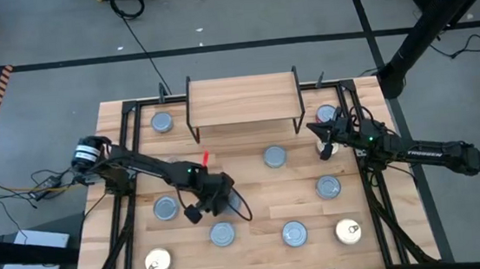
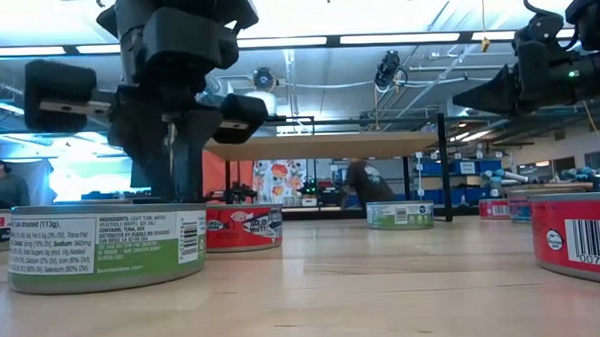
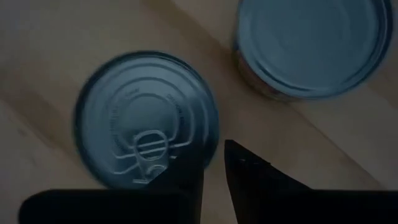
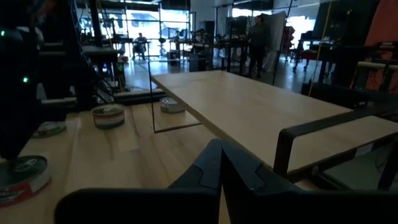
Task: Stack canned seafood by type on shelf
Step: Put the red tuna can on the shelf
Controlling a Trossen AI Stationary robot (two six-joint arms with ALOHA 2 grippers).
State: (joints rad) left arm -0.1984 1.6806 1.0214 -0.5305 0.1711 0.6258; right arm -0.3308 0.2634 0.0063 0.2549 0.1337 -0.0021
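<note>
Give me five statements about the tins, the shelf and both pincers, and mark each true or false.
1. The shelf has no tins on its top board. True.
2. The left pincer is over the shelf. False: it hangs above the tabletop near the front, beside a silver-topped tin.
3. The right pincer holds a tin. False: its fingers are shut on nothing, up beside the shelf's right end.
4. Two gold-topped tins lie near the table's front edge. True.
5. All tins are stacked in one pile. False: they lie singly, scattered over the table.
</note>
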